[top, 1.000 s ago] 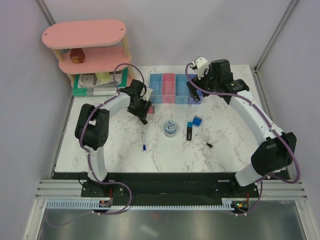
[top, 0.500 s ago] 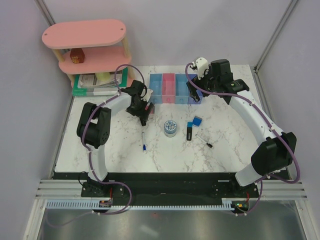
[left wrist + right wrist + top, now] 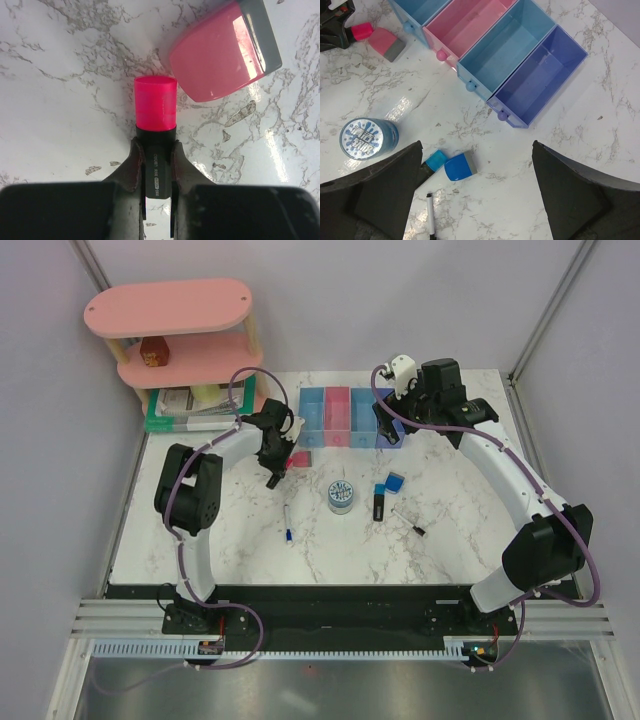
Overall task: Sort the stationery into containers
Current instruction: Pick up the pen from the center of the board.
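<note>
The left hand (image 3: pixel 156 165) is closed narrow on the black barrel of a pink-capped marker (image 3: pixel 155 102). The cap projects beyond the fingertips, low over the counter (image 3: pixel 60 100). A pink eraser (image 3: pixel 225 50) with a grey end lies flat just beside the cap, at about 1 o'clock from it in the left wrist view, with a slim gap between them.

The right hand (image 3: pixel 476 150) is spread wide and holds nothing. It hangs above the counter at the near end of the containers (image 3: pixel 512 50), a row of four bins: light blue, pink, light blue, darker blue. What shows of the bins holds nothing.

In the top view:
- The round tin (image 3: pixel 341 495) stands at 6 o'clock from the bins.
- The blue block (image 3: pixel 395 483) and black marker (image 3: pixel 380 502) lie close together at 3 o'clock from the tin.
- The thin black pen (image 3: pixel 408 520) lies at 4 o'clock from the tin.
- The white pen (image 3: pixel 287 522) lies at 6 o'clock from the left hand.
</note>
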